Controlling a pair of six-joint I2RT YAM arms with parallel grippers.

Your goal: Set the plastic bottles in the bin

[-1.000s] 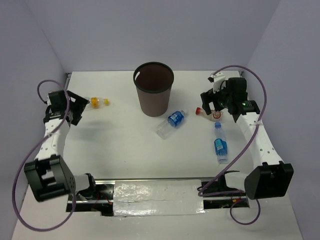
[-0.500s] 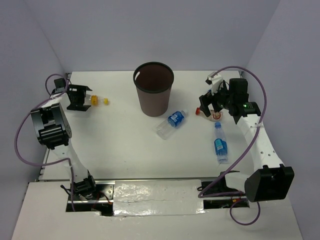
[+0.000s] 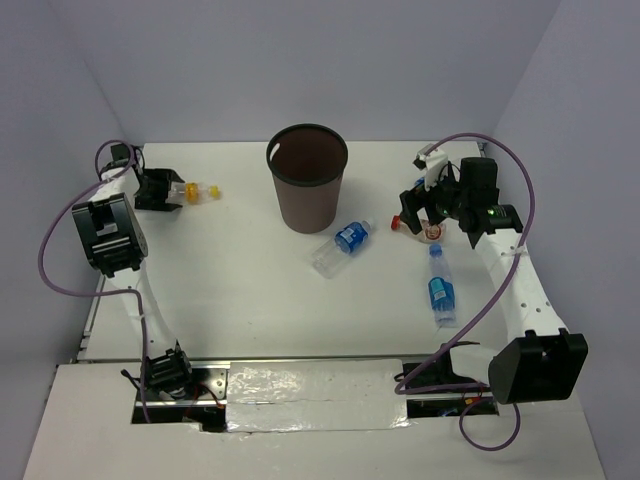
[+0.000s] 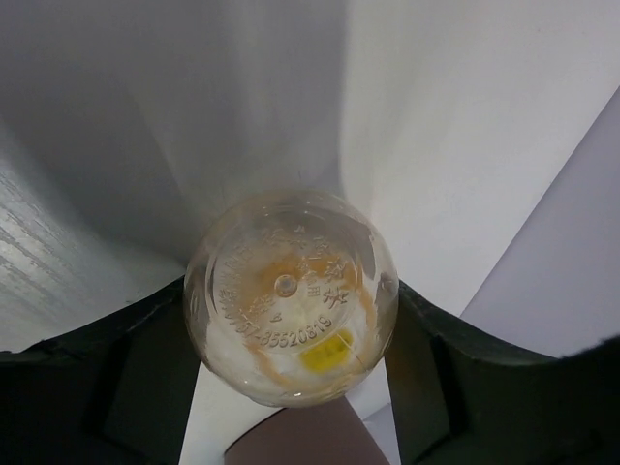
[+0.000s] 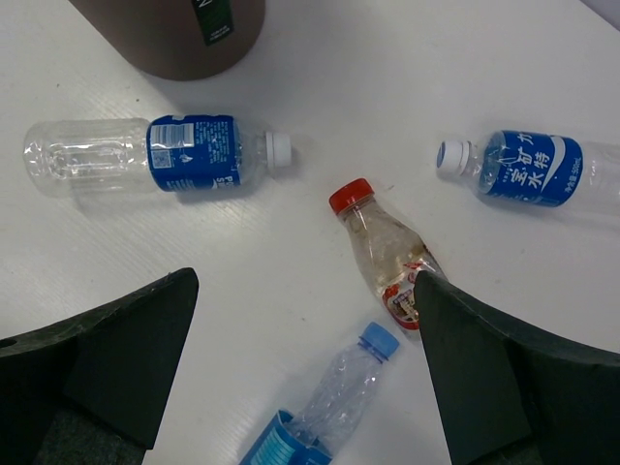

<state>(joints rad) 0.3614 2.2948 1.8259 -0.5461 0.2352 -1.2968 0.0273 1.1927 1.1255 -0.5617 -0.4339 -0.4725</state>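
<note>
The dark brown bin (image 3: 307, 190) stands at the back centre. My left gripper (image 3: 168, 190) is shut on the small yellow-capped bottle (image 3: 198, 190), left of the bin. The left wrist view shows its round clear base (image 4: 291, 295) held between both fingers, with the bin's rim (image 4: 310, 441) below. My right gripper (image 3: 414, 214) is open and empty above the whitish red-capped bottle (image 5: 386, 254), which lies by its right finger (image 5: 504, 378). Three clear blue-labelled bottles lie on the table: one by the bin (image 5: 160, 155), one under the gripper (image 5: 334, 407), one to the right (image 5: 542, 170).
Two blue-labelled bottles show in the top view, one right of the bin (image 3: 342, 243) and one further right (image 3: 440, 290). White walls close in the table (image 3: 240, 290) at the back and on both sides.
My left arm has swung down and its gripper has closed round the yellow-capped bottle, which has shifted slightly toward the back. My right gripper has barely moved.
</note>
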